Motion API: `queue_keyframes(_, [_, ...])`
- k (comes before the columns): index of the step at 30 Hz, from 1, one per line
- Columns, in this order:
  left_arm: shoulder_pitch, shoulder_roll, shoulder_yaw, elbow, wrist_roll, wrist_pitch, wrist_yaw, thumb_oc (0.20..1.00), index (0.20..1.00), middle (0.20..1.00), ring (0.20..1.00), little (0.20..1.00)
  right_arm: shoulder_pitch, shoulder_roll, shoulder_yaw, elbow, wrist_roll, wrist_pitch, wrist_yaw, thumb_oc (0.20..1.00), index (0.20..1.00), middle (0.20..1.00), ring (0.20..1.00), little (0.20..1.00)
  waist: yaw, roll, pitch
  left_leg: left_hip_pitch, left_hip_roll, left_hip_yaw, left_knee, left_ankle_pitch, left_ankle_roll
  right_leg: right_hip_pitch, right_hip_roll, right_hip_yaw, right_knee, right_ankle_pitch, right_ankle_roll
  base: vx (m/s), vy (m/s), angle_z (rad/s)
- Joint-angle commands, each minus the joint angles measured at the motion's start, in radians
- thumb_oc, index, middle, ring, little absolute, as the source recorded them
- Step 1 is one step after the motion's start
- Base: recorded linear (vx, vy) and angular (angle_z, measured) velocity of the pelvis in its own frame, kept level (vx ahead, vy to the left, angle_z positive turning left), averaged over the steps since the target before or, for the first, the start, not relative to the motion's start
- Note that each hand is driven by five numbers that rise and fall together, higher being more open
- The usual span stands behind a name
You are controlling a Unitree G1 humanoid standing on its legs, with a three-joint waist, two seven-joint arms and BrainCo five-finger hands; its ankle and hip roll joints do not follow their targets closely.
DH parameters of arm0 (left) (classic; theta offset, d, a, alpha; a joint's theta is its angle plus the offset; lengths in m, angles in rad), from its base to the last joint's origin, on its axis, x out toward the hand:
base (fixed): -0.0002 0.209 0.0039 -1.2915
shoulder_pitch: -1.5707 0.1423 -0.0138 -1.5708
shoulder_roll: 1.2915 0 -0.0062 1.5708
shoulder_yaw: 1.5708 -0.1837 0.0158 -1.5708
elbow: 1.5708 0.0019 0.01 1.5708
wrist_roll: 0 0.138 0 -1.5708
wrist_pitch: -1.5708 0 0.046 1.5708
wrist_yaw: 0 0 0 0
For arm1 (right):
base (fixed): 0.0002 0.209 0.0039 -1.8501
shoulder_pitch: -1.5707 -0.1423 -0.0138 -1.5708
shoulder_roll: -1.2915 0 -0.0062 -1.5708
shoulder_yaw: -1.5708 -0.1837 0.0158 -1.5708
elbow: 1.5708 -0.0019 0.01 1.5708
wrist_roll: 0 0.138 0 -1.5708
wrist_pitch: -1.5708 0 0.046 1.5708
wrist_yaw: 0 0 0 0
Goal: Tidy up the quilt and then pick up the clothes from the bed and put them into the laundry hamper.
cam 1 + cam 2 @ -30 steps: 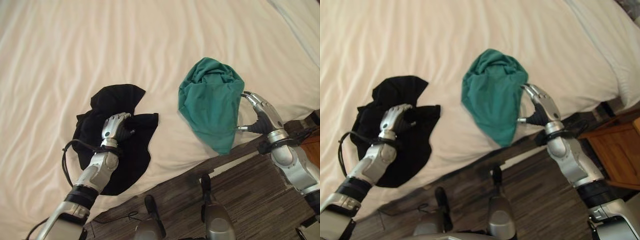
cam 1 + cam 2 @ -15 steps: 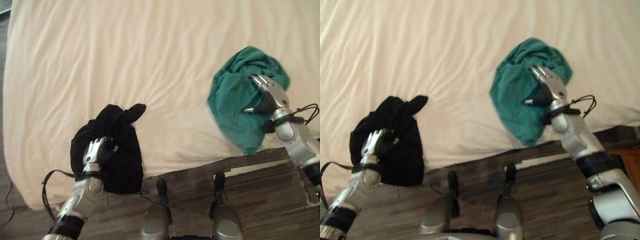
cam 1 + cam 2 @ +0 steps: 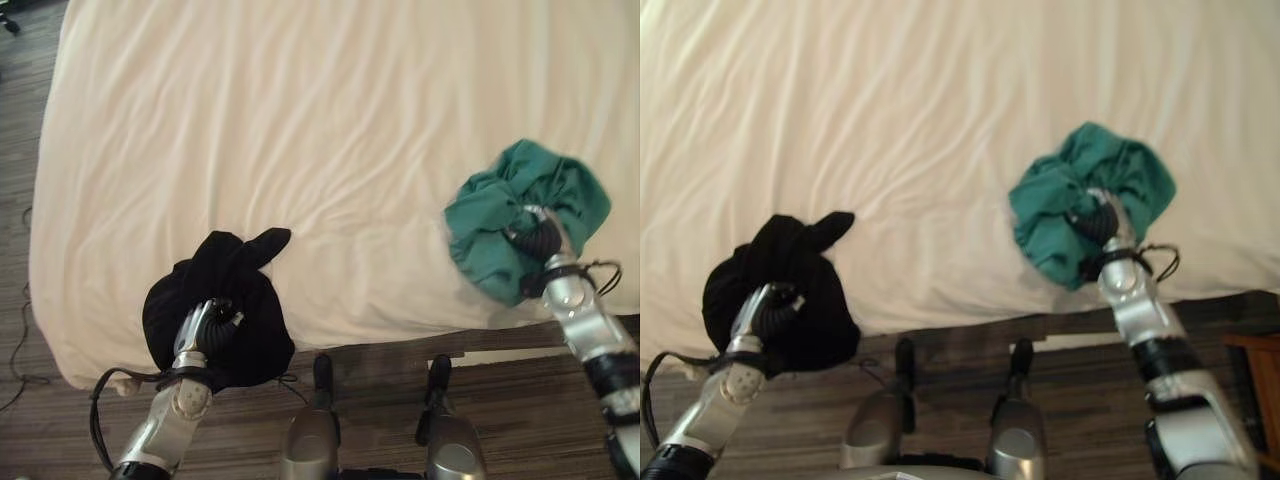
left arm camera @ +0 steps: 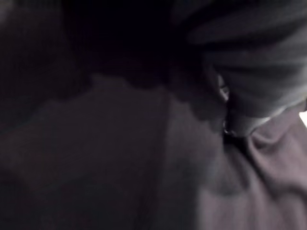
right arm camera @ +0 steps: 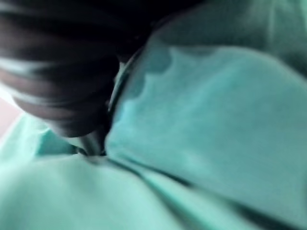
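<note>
Left robot hand [image 3: 205,325] clutching bunched black garment [image 3: 215,300], right robot hand [image 3: 540,238] gripping green garment [image 3: 525,215], cream quilt [image 3: 330,150]

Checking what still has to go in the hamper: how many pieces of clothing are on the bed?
2. A black garment sits at the bed's near edge in the left hand; a green garment lies bunched in the right hand.

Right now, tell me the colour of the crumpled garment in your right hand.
Teal green: the bunched cloth garment shows best in the left eye view.
</note>
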Motion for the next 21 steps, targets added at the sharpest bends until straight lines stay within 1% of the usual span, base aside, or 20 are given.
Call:
queue_keyframes(1, [0.055, -0.048, -0.001, 0.141, -0.302, -0.038, -0.081, 0.2, 0.2, 0.2, 0.2, 0.2, 0.33, 0.111, 0.173, 0.05, 0.297, -0.019, 0.264, 0.2, 0.2, 0.2, 0.2, 0.2, -0.04, -0.055, -0.13, -0.062, 0.016, -0.051, -0.003, -0.005, -0.007, -0.124, -0.05, 0.127, 0.274, -0.172, 0.09, 0.04, -0.024, 0.11])
queue_keyframes(2, [0.055, -0.047, -0.001, 0.141, -0.302, -0.038, -0.081, 0.2, 0.2, 0.2, 0.2, 0.2, 0.332, 0.111, 0.172, 0.048, 0.297, -0.018, 0.264, 0.2, 0.2, 0.2, 0.2, 0.2, -0.041, -0.054, -0.132, -0.065, 0.016, -0.053, -0.003, -0.001, -0.007, -0.126, -0.05, 0.126, 0.272, -0.168, 0.089, 0.0, -0.031, 0.19])
queue_keyframes(3, [0.06, -0.056, 0.0, 0.143, -0.378, -0.05, -0.1, 0.2, 0.2, 0.2, 0.2, 0.2, 0.406, 0.132, 0.161, 0.016, 0.333, -0.026, 0.296, 0.2, 0.2, 0.2, 0.2, 0.2, -0.061, -0.056, -0.138, -0.077, 0.009, -0.089, -0.003, 0.011, 0.001, -0.108, 0.026, 0.223, 0.271, -0.225, 0.077, -0.05, 0.029, 0.63])
queue_keyframes(4, [0.06, -0.069, 0.003, 0.141, -0.436, -0.061, -0.125, 0.2, 0.2, 0.2, 0.2, 0.2, 0.432, 0.133, 0.174, 0.017, 0.347, -0.042, 0.311, 0.2, 0.2, 0.2, 0.2, 0.2, -0.06, -0.057, -0.151, -0.08, -0.003, -0.102, -0.003, 0.012, 0.006, -0.084, 0.074, 0.299, 0.244, -0.251, 0.063, -0.03, 0.043, 0.82])
queue_keyframes(6, [0.067, -0.077, -0.006, 0.167, -0.493, -0.075, -0.153, 0.2, 0.2, 0.2, 0.2, 0.2, 0.454, 0.139, 0.211, 0.046, 0.361, -0.048, 0.332, 0.2, 0.2, 0.2, 0.2, 0.2, -0.046, -0.063, -0.166, -0.084, -0.026, -0.135, -0.001, 0.013, 0.012, -0.047, 0.105, 0.323, 0.196, -0.253, 0.023, 0.01, -0.015, 0.93])
queue_keyframes(7, [0.085, -0.086, -0.009, 0.19, -0.54, -0.08, -0.161, 0.2, 0.2, 0.2, 0.2, 0.2, 0.456, 0.127, 0.235, 0.068, 0.311, -0.047, 0.326, 0.2, 0.2, 0.2, 0.2, 0.2, -0.031, -0.061, -0.182, -0.086, -0.04, -0.16, -0.003, 0.017, 0.01, -0.018, 0.112, 0.314, 0.137, -0.246, 0.009, 0.02, -0.073, 0.49])
queue_keyframes(8, [0.086, -0.095, -0.005, 0.216, -0.561, -0.084, -0.155, 0.2, 0.2, 0.2, 0.2, 0.2, 0.437, 0.128, 0.246, 0.103, 0.282, -0.051, 0.304, 0.2, 0.2, 0.2, 0.2, 0.2, -0.012, -0.055, -0.188, -0.093, -0.045, -0.173, -0.003, 0.024, 0.004, 0.002, 0.105, 0.287, 0.106, -0.241, 0.008, 0.02, -0.048, 0.31])
queue_keyframes(9, [0.086, -0.095, -0.005, 0.216, -0.561, -0.084, -0.155, 0.2, 0.2, 0.2, 0.2, 0.2, 0.435, 0.129, 0.247, 0.107, 0.282, -0.053, 0.304, 0.2, 0.2, 0.2, 0.2, 0.2, -0.019, -0.055, -0.186, -0.092, -0.046, -0.179, -0.003, 0.024, 0.004, 0.009, 0.104, 0.28, 0.1, -0.24, 0.008, -0.03, -0.021, 0.63])
queue_keyframes(10, [0.078, -0.117, -0.006, 0.246, -0.588, -0.086, -0.144, 0.2, 0.2, 0.2, 0.2, 0.2, 0.402, 0.127, 0.261, 0.155, 0.223, -0.057, 0.267, 0.2, 0.2, 0.2, 0.2, 0.2, 0.01, -0.042, -0.187, -0.109, -0.054, -0.201, -0.003, 0.034, -0.006, 0.031, 0.09, 0.238, 0.077, -0.246, 0.008, -0.14, 0.019, 0.75])
queue_keyframes(11, [0.052, -0.138, -0.02, 0.286, -0.601, -0.088, -0.13, 0.2, 0.2, 0.2, 0.2, 0.2, 0.359, 0.125, 0.247, 0.19, 0.191, -0.058, 0.216, 0.2, 0.2, 0.2, 0.2, 0.2, 0.024, -0.025, -0.184, -0.152, -0.058, -0.184, -0.002, 0.058, -0.02, 0.057, 0.069, 0.15, 0.035, -0.247, 0.016, -0.25, 0.096, 0.93])
queue_keyframes(12, [0.033, -0.152, -0.021, 0.322, -0.596, -0.087, -0.119, 0.2, 0.2, 0.2, 0.2, 0.2, 0.333, 0.125, 0.235, 0.216, 0.164, -0.064, 0.178, 0.2, 0.2, 0.2, 0.2, 0.2, 0.025, -0.016, -0.179, -0.186, -0.047, -0.091, 0.006, 0.062, -0.022, 0.06, 0.046, 0.091, 0.021, -0.236, 0.026, -0.22, 0.1, 1.35])
queue_keyframes(13, [0.033, -0.152, -0.021, 0.323, -0.596, -0.087, -0.119, 0.2, 0.2, 0.2, 0.2, 0.2, 0.333, 0.124, 0.235, 0.216, 0.164, -0.064, 0.178, 0.2, 0.2, 0.2, 0.2, 0.2, 0.025, -0.016, -0.179, -0.187, -0.047, -0.091, 0.006, 0.062, -0.022, 0.06, 0.046, 0.09, 0.021, -0.236, 0.026, -0.39, 0.253, 2.31])
queue_keyframes(14, [0.021, -0.161, -0.012, 0.38, -0.589, -0.086, -0.098, 0.2, 0.2, 0.2, 0.2, 0.2, 0.292, 0.124, 0.23, 0.23, 0.143, -0.062, 0.138, 0.2, 0.2, 0.2, 0.2, 0.2, 0.029, -0.013, -0.176, -0.183, 0.032, 0.127, 0.04, 0.043, -0.008, 0.058, -0.006, -0.009, 0.018, -0.207, 0.048, -0.29, 0.178, 2.06])
queue_keyframes(15, [0.02, -0.161, -0.012, 0.381, -0.589, -0.086, -0.098, 0.2, 0.2, 0.2, 0.2, 0.2, 0.291, 0.124, 0.229, 0.231, 0.143, -0.063, 0.138, 0.2, 0.2, 0.2, 0.2, 0.2, 0.029, -0.012, -0.176, -0.187, 0.033, 0.126, 0.043, 0.043, -0.008, 0.056, -0.005, -0.01, 0.017, -0.204, 0.048, -0.37, 0.233, 1.81])
queue_keyframes(16, [0.02, -0.159, -0.01, 0.401, -0.586, -0.081, -0.098, 0.2, 0.2, 0.2, 0.2, 0.2, 0.291, 0.128, 0.224, 0.227, 0.145, -0.056, 0.13, 0.2, 0.2, 0.2, 0.2, 0.2, 0.03, -0.011, -0.179, -0.17, 0.064, 0.161, 0.072, 0.043, -0.009, 0.062, -0.025, -0.049, 0.028, -0.193, 0.049, -0.18, 0.158, 1.7])
queue_keyframes(17, [0.021, -0.16, -0.007, 0.415, -0.586, -0.081, -0.093, 0.2, 0.2, 0.2, 0.2, 0.2, 0.296, 0.132, 0.212, 0.219, 0.152, -0.055, 0.123, 0.2, 0.2, 0.2, 0.2, 0.2, 0.033, -0.011, -0.186, -0.162, 0.087, 0.154, 0.1, 0.044, -0.016, 0.072, -0.044, -0.091, 0.035, -0.18, 0.052, -0.27, 0.324, 1.78])
queue_keyframes(18, [0.019, -0.156, 0.005, 0.441, -0.586, -0.079, -0.083, 0.2, 0.2, 0.2, 0.2, 0.2, 0.314, 0.141, 0.184, 0.206, 0.156, -0.055, 0.11, 0.2, 0.2, 0.2, 0.2, 0.2, 0.054, -0.026, -0.202, -0.134, 0.131, 0.116, 0.147, 0.024, -0.031, 0.089, -0.096, -0.17, 0.068, -0.166, 0.052, -0.18, 0.268, 2.19])
queue_keyframes(19, [0.019, -0.156, 0.005, 0.441, -0.586, -0.079, -0.083, 0.2, 0.2, 0.2, 0.2, 0.2, 0.314, 0.141, 0.184, 0.206, 0.156, -0.055, 0.11, 0.2, 0.2, 0.2, 0.2, 0.2, 0.049, -0.025, -0.201, -0.137, 0.131, 0.11, 0.151, 0.022, -0.031, 0.093, -0.096, -0.176, 0.068, -0.167, 0.053, -0.16, 0.294, 1.6])
queue_keyframes(20, [0.021, -0.157, 0.009, 0.452, -0.596, -0.082, -0.079, 0.2, 0.2, 0.2, 0.2, 0.2, 0.327, 0.142, 0.168, 0.204, 0.159, -0.06, 0.099, 0.2, 0.2, 0.2, 0.2, 0.2, 0.062, -0.033, -0.213, -0.12, 0.175, 0.116, 0.161, 0.024, -0.042, 0.099, -0.126, -0.22, 0.077, -0.158, 0.058, -0.14, 0.304, 1.95])
queue_keyframes(21, [0.02, -0.158, 0.011, 0.457, -0.609, -0.084, -0.073, 0.2, 0.2, 0.2, 0.2, 0.2, 0.341, 0.144, 0.149, 0.213, 0.163, -0.061, 0.084, 0.2, 0.2, 0.2, 0.2, 0.2, 0.066, -0.04, -0.22, -0.113, 0.231, 0.119, 0.177, 0.032, -0.056, 0.115, -0.152, -0.269, 0.086, -0.15, 0.067, -0.14, 0.466, 1.43])
